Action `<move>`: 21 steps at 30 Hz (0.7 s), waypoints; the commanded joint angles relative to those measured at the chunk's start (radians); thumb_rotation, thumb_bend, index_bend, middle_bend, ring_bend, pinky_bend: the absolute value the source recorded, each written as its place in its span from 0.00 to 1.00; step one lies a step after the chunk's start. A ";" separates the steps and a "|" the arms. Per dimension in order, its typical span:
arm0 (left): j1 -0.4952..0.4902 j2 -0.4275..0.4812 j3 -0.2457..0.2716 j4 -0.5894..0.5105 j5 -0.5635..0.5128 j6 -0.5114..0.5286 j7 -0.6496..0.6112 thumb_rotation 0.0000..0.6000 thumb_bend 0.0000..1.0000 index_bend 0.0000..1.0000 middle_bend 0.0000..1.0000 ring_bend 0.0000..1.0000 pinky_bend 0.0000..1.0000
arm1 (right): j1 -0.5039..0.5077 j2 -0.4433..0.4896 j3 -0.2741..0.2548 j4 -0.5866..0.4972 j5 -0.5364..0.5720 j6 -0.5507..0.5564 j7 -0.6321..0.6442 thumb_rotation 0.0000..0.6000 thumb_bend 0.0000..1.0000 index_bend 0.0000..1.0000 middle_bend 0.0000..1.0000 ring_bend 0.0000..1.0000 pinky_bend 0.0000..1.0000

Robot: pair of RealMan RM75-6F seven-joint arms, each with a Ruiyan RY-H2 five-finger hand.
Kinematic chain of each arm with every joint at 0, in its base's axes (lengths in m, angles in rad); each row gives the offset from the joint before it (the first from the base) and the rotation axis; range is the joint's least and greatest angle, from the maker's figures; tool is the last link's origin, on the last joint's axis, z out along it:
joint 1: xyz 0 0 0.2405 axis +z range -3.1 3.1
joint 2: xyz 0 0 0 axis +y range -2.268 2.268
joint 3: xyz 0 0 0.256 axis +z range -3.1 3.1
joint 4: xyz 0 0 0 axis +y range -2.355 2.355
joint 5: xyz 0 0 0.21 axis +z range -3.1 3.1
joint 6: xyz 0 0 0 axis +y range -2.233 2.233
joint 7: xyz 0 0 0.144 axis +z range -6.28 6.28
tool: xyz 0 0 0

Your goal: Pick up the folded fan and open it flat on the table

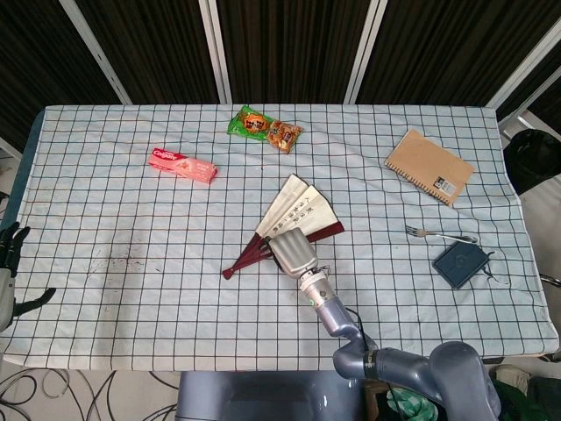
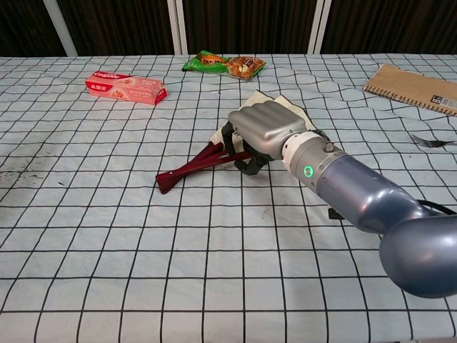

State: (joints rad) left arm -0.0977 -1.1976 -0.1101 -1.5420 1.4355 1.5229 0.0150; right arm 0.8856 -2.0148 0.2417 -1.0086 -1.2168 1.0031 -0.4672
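Two hands, one fan, five bystanders on a checked cloth.

Left hand (image 1: 9, 263): at the 9 o'clock edge of the surface (image 1: 123, 307), well apart from everything, fingers spread, holding nothing.

Toothpaste box (image 1: 182, 165): pink, toward 10 o'clock, untouched.

Snack packet (image 1: 265, 128): green and orange, at 12 o'clock, near the far edge.

Fan (image 1: 294, 215): at centre, partly spread; cream leaf pointing toward 1 o'clock, dark red ribs (image 2: 193, 166) bunched and trailing toward 8 o'clock. It lies on the cloth, not yet fully open.

Right hand (image 2: 263, 130): palm down over the rib end of the fan, fingers curled onto the sticks; whether it truly grips them or only presses them down cannot be told.

Notebook (image 1: 429, 167): brown, toward 2 o'clock. Fork (image 1: 438, 235) and dark pouch (image 1: 463, 263): toward 3 o'clock, just beside each other.

Risks, as judged: the ribs may slide under the fingers instead of fanning, dragging the whole fan across the cloth; the loose cloth may wrinkle and catch a stick; too much downward pressure may crease the paper leaf.
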 commanded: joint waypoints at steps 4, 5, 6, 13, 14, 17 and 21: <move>0.000 -0.001 0.002 -0.001 0.001 0.000 0.002 1.00 0.00 0.00 0.00 0.00 0.00 | 0.001 0.027 0.004 -0.051 -0.048 0.032 0.037 1.00 0.62 0.70 0.96 1.00 0.97; 0.000 -0.002 0.003 -0.001 0.002 0.000 0.005 1.00 0.00 0.00 0.00 0.00 0.00 | 0.002 0.038 0.008 -0.075 -0.059 0.041 0.045 1.00 0.64 0.71 0.96 1.00 0.97; 0.000 -0.002 0.003 -0.001 0.002 0.001 0.006 1.00 0.00 0.00 0.00 0.00 0.00 | 0.002 0.043 0.010 -0.084 -0.061 0.042 0.047 1.00 0.66 0.72 0.96 1.00 0.97; 0.001 0.000 0.006 -0.015 0.001 -0.002 0.011 1.00 0.00 0.00 0.00 0.00 0.00 | -0.003 0.090 0.116 -0.253 0.000 0.069 0.101 1.00 0.75 0.82 0.96 1.00 0.97; 0.001 0.003 0.005 -0.021 0.004 0.001 0.012 1.00 0.00 0.00 0.00 0.00 0.00 | -0.006 0.100 0.163 -0.303 0.030 0.084 0.118 1.00 0.75 0.83 0.96 1.00 0.97; 0.000 0.010 0.005 -0.032 0.009 0.003 0.019 1.00 0.00 0.00 0.00 0.00 0.00 | -0.010 0.123 0.213 -0.385 0.101 0.085 0.098 1.00 0.76 0.84 0.96 1.00 0.97; -0.001 0.020 0.007 -0.047 0.015 0.003 0.025 1.00 0.00 0.00 0.00 0.00 0.00 | -0.011 0.135 0.283 -0.469 0.197 0.093 0.098 1.00 0.77 0.86 0.96 1.00 0.97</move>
State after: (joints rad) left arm -0.0983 -1.1805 -0.1043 -1.5853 1.4490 1.5266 0.0388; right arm 0.8777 -1.8975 0.4812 -1.4214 -1.0807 1.0851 -0.3700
